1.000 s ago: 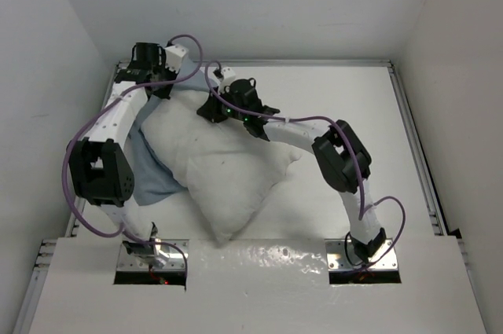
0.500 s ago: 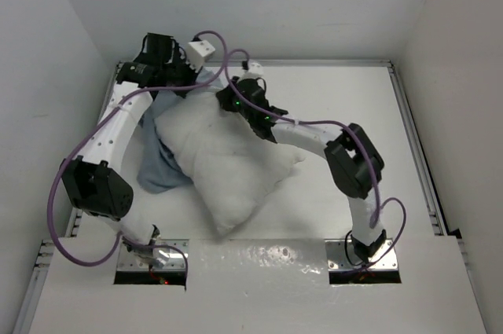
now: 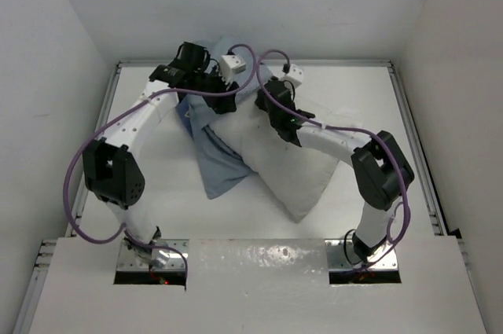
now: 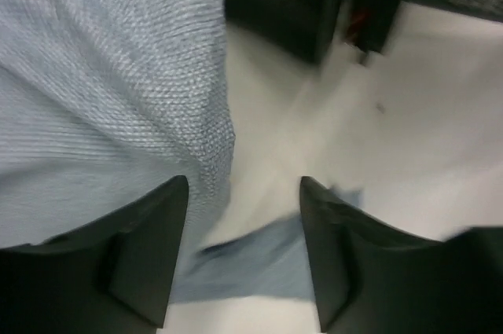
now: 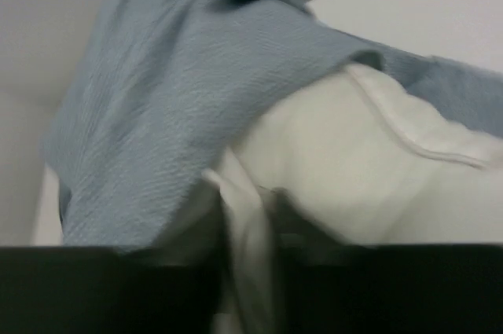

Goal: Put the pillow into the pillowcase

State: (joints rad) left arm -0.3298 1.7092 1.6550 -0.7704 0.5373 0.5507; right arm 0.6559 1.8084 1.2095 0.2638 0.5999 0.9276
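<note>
The white pillow lies slantwise across the middle of the table, one corner pointing at the near edge. The blue pillowcase is draped over its left end and trails down to the left. My right gripper is at the pillow's far end, partly open around a fold of white pillow fabric, with the pillowcase bunched just above the pillow. My left gripper hovers at the back centre beside it. In the left wrist view the left gripper stands open, and the pillowcase hangs against its left finger.
A raised metal rim bounds the white table, and white walls close it in at the back and sides. Purple cables loop off both arms. The two wrists sit close together at the back.
Both arms have swung rightward along the back, dragging the pillow and pillowcase to the right. The left gripper has opened and let the blue fabric go.
</note>
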